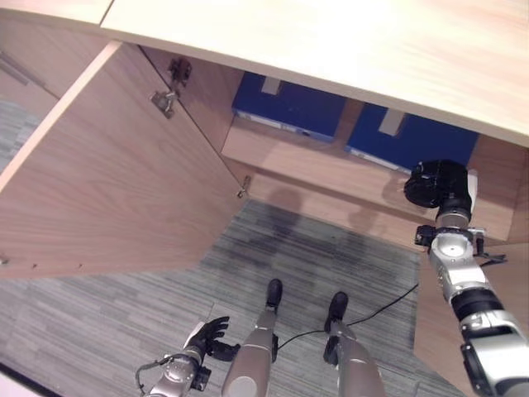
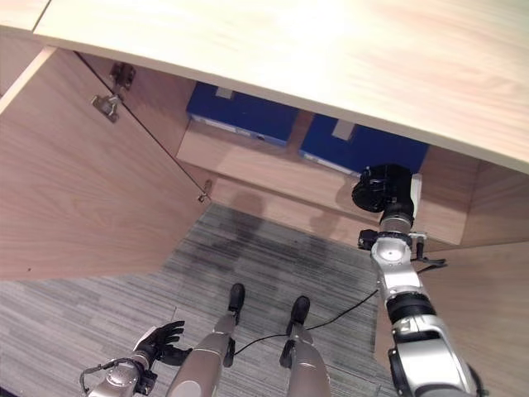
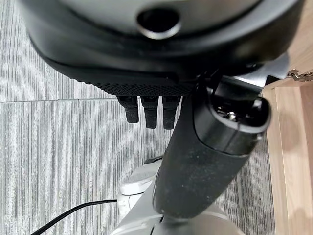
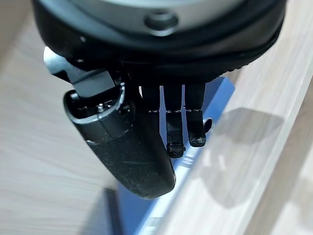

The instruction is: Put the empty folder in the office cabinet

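Note:
Two blue folders lie on the shelf inside the open office cabinet, one on the left and one on the right. My right hand is raised in front of the shelf, just below the right folder. In the right wrist view its fingers are curled closed and hold nothing, with their tips over the blue folder's edge; whether they touch it I cannot tell. My left hand hangs low over the carpet, relaxed, with its fingers empty.
The cabinet's left door stands wide open to the left, its hinges near the top. A second wooden door panel is open at the lower right, beside my right arm. The light wooden cabinet top overhangs the shelf. Grey carpet covers the floor.

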Robot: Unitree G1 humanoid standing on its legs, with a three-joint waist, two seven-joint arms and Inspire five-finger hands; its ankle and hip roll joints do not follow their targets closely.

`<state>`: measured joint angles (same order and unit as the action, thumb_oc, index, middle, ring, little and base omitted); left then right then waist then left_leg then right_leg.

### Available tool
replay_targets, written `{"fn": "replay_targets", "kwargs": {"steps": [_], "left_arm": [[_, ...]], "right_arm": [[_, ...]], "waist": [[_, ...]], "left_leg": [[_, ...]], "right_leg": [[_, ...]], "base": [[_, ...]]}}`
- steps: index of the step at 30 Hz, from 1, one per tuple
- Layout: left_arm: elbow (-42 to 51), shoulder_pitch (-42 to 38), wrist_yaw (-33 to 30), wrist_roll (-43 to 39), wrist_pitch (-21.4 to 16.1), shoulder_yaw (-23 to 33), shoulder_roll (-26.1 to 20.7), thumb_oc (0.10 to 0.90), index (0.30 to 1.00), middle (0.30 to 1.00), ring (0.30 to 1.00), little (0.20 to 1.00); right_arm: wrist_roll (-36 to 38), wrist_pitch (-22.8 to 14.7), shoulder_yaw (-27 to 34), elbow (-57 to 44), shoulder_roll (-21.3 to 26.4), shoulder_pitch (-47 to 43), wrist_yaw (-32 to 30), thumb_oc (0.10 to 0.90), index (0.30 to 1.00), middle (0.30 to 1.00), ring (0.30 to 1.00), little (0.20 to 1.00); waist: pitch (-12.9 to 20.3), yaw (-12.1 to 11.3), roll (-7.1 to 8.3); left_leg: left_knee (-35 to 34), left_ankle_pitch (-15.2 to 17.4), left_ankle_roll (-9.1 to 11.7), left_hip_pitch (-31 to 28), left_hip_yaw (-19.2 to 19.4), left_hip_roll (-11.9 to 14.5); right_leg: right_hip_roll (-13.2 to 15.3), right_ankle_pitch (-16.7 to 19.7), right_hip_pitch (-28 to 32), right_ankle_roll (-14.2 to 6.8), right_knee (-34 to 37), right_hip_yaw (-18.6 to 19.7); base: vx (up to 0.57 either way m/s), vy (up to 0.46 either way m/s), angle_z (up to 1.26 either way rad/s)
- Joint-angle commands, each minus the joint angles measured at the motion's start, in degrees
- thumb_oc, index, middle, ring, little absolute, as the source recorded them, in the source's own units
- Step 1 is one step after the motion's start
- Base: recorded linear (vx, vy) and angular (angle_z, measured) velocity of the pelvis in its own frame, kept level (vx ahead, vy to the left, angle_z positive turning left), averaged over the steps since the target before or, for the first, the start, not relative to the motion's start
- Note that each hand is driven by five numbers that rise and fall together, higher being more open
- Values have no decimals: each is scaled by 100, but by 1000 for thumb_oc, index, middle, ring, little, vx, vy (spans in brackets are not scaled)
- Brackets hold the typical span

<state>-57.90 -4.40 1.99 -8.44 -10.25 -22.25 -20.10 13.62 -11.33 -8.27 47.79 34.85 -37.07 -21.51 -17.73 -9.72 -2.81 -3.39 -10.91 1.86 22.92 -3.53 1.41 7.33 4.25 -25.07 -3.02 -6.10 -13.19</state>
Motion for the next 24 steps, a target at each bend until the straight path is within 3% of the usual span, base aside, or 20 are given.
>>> {"fn": "replay_targets", "kwargs": {"steps": [1,10,12,24], "left_arm": [[74,231,147,131,-180,-322,-114,800,900,900,900,900],[175,332,157,130,-249,-631,-325,800,900,900,900,900],[262,434,168,159,-274,-790,-388,800,900,900,900,900],[632,693,109,179,-292,-1049,-519,800,900,900,900,900]], "right_arm": [[8,-308,-421,-173,886,-719,-28,400,300,300,300,300],[264,-75,-1139,1324,1311,-1713,201,400,300,300,300,300],[362,13,-1295,1803,1384,-1942,278,400,300,300,300,300],[457,249,-1391,2694,1489,-2176,262,400,300,300,300,300]], "waist": [[108,-53,45],[-112,-290,-116],[-174,-396,-210],[-385,-630,-586]], "left_leg": [[149,562,304,10,-343,136],[303,483,349,332,-406,94],[308,438,370,442,-427,79],[283,349,357,764,-492,43]], "right_leg": [[412,-644,359,-502,-648,85],[437,-663,187,-491,-739,-19],[448,-671,97,-495,-769,-69],[485,-770,-318,-492,-979,-140]], "base": [[-38,-20,5],[-15,-14,7],[-10,-20,8],[-9,-8,7]]}}
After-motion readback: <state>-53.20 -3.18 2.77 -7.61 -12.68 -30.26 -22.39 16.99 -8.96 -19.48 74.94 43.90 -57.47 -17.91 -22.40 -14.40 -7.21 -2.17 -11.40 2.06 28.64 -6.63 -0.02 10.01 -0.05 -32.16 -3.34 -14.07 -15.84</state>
